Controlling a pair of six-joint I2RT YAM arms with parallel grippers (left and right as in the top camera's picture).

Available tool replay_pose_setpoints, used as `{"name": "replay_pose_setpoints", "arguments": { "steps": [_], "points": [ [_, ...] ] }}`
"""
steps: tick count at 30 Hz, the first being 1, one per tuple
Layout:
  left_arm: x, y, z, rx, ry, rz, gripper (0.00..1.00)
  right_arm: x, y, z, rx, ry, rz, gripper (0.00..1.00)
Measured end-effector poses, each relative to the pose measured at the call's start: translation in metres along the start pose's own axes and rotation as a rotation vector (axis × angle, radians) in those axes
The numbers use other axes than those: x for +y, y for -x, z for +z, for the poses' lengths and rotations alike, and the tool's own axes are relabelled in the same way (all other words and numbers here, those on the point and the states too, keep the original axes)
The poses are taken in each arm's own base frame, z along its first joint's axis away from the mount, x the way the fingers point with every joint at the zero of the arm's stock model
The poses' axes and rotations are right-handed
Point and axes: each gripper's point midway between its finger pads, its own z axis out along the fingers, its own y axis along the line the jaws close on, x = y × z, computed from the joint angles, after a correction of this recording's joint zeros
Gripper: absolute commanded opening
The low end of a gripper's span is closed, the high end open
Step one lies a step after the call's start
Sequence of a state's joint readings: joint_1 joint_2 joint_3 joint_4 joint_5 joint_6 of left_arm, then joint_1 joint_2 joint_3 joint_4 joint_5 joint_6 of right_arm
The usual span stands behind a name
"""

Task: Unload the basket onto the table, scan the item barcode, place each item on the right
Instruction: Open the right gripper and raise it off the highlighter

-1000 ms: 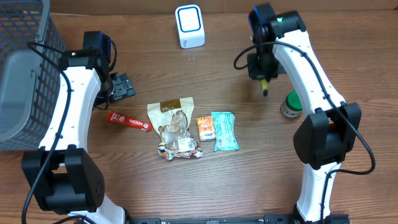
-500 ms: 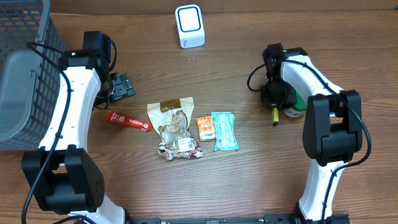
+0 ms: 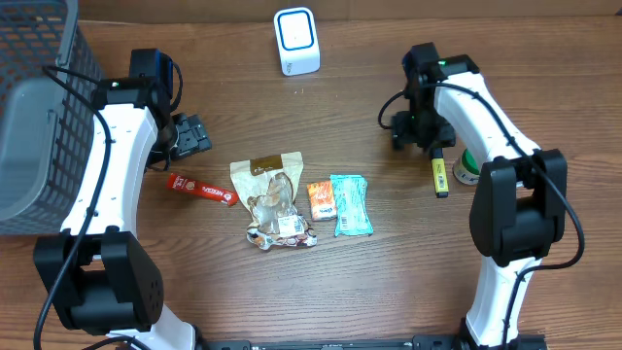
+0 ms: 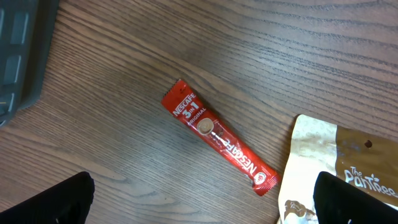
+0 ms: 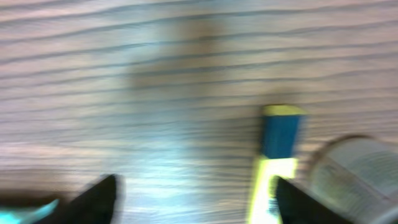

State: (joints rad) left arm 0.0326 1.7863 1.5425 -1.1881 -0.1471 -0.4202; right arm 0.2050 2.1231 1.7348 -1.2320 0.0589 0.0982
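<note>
Marker (image 3: 440,176) has left the right gripper (image 3: 416,132). A sec ago it hung in the pinch; now it lies flat on the table (image 3: 389,282), just beside the green-lid tin (image 3: 468,167), w/ the gripper clear of it on the far side. Right jaws went from pinched to wide. The wrist view is blurry but shows both fingers spread w/ nothing between them, the marker's blue cap on the wood below. Left arm hasn't budged.

Left gripper (image 4: 202,202) is also spread wide and empty, hanging over the red coffee stick (image 4: 219,144), w/ the basket (image 3: 29,58) off to its side.

Step, as I read it: the marker is set aside next to the tin, so this is the gap between items. The white box w/ blue face at the far edge is prob. the scanner (image 3: 296,41). Coffee stick, snack bag (image 3: 270,194), orange packet (image 3: 322,199) and teal packet (image 3: 351,204) sit mid-table, none in hand.

Next move calls for picking one of these and turning its barcode toward the scanner. Left side is best placed for the coffee stick. It's thin and flat, so it needs a low pinch across the narrow width. Can't tell which face has the barcode.
</note>
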Motion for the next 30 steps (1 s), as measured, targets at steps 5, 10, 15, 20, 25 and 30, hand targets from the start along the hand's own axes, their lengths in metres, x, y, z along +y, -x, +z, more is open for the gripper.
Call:
{"name": "replay_pose_setpoints", "arguments": {
  "steps": [5,10,15,20,25,30],
  "points": [
    [0.000,0.000,0.000,0.000,0.000,0.000,1.00,0.030,-0.004,-0.002,0.008,0.100,-0.033,1.00],
    [0.000,0.000,0.000,0.000,0.000,0.000,1.00,0.034,0.006,-0.003,-0.032,0.124,-0.032,1.00],
    [0.000,0.000,0.000,0.000,0.000,0.000,1.00,0.037,0.014,-0.003,-0.063,0.137,-0.033,1.00],
    [0.000,0.000,0.000,0.000,0.000,0.000,1.00,0.038,0.020,-0.004,-0.085,0.141,-0.034,1.00],
    [0.000,0.000,0.000,0.000,0.000,0.000,1.00,0.039,0.019,-0.004,-0.085,0.144,-0.034,1.00],
    [0.000,0.000,0.000,0.000,0.000,0.000,1.00,0.039,0.019,-0.004,-0.084,0.147,-0.034,1.00]
  ]
}}
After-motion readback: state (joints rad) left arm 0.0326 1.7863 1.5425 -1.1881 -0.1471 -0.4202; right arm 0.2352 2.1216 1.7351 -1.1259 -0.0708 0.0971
